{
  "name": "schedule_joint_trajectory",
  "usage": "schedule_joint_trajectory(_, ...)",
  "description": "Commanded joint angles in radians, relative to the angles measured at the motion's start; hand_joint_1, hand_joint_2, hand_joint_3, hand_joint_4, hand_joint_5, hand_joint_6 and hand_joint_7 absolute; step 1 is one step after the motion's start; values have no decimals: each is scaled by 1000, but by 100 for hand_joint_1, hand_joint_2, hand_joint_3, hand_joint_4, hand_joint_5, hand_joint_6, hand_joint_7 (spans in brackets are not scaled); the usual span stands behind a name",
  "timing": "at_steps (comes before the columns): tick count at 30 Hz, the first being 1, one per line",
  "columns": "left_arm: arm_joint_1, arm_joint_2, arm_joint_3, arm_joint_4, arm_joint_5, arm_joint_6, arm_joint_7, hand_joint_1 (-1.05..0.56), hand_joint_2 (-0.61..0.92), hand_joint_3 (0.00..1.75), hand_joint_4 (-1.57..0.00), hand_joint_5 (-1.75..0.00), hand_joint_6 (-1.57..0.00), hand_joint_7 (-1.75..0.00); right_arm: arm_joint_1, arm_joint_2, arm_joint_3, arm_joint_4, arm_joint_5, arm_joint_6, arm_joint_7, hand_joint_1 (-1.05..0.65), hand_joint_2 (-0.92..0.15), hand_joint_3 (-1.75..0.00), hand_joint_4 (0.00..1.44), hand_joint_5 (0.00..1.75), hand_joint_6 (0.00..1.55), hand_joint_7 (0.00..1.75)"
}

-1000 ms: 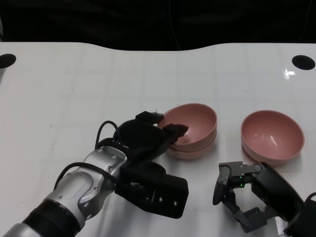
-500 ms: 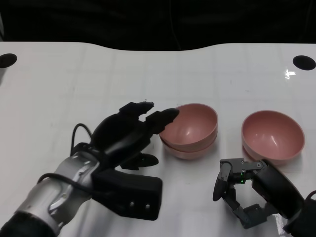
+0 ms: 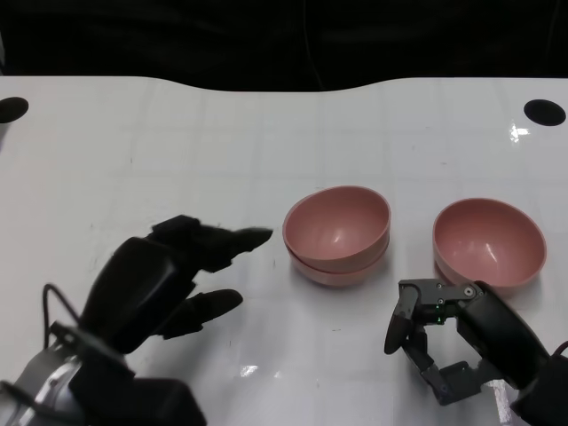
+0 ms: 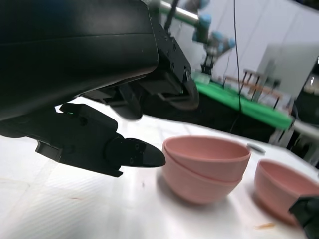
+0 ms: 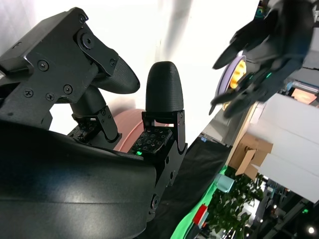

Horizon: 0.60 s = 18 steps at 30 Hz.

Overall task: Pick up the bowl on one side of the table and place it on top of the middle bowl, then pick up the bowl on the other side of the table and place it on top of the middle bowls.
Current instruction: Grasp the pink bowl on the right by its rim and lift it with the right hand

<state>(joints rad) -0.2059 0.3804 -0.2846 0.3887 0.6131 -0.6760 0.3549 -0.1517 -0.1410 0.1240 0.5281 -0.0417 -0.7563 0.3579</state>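
Two pink bowls sit nested as a stack (image 3: 339, 233) (image 4: 204, 167) at the table's middle. A single pink bowl (image 3: 489, 244) (image 4: 284, 186) stands to its right. My left hand (image 3: 169, 275) (image 4: 94, 134) is open and empty at the lower left, fingers spread and pointing toward the stack, a short gap away from it. My right hand (image 3: 444, 342) (image 5: 124, 104) hovers mostly closed just in front of the single bowl, holding nothing. In the right wrist view a sliver of pink bowl (image 5: 127, 129) shows behind the fingers.
The white table (image 3: 177, 151) has a dark hole (image 3: 544, 111) at the far right and another (image 3: 11, 108) at the far left. Its far edge meets a dark background.
My left hand has let go of the bowl now nested on the middle bowl, and has pulled back left and toward me. The right hand has barely moved.
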Motion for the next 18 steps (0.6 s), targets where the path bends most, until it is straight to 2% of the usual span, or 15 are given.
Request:
schedule_joint_trajectory(1,75,-8,52,-23,-60,-41,35,-13,65,65,-75,-89,-103,-11,7,-22,-13,-10,-2,-4,-12,-13,-28,-147,86,175,82,134)
schedule_joint_trajectory(2,92,-11,61,-29,-73,-43,29,-14,61,75,-78,-94,-108,-11,9,-23,-14,-15,-3,0,-15,-13,-27,-147,85,174,82,134)
schedule_joint_trajectory(3,111,-13,71,-35,-89,-47,22,-15,60,79,-81,-96,-111,-11,10,-24,-14,-18,-6,1,-19,-13,-27,-147,85,174,82,134)
schedule_joint_trajectory(8,213,-18,110,-69,-200,-84,-31,-9,60,90,-94,-109,-122,-18,7,-27,-17,-18,-13,2,-36,-11,-27,-147,84,174,82,134)
schedule_joint_trajectory(11,268,-34,130,-93,-284,-108,-72,-2,50,114,-93,-137,-121,-34,3,-28,-21,-13,-13,3,-45,-8,-28,-145,81,175,81,133)
schedule_joint_trajectory(12,283,-38,137,-99,-297,-113,-81,-1,46,121,-91,-147,-114,-52,1,-28,-24,-10,-15,0,-53,-7,-29,-143,79,175,81,132)
schedule_joint_trajectory(13,296,-44,145,-105,-304,-112,-88,0,42,130,-87,-160,-102,-81,-3,-28,-27,-4,-14,-10,-58,-5,-32,-138,77,174,81,129)
schedule_joint_trajectory(15,312,-61,159,-106,-312,-105,-94,3,37,140,-86,-168,-90,-123,-13,-26,-35,16,-11,-36,-70,-3,-34,-131,74,173,80,124)
schedule_joint_trajectory(16,314,-70,164,-100,-319,-101,-98,3,35,144,-85,-171,-87,-135,-19,-29,-39,24,-13,-45,-75,-3,-36,-126,72,170,79,121)
schedule_joint_trajectory(18,304,-87,173,-68,-322,-116,-97,5,33,150,-86,-174,-82,-149,-36,-40,-47,38,-26,-61,-84,-4,-41,-115,68,157,75,112)
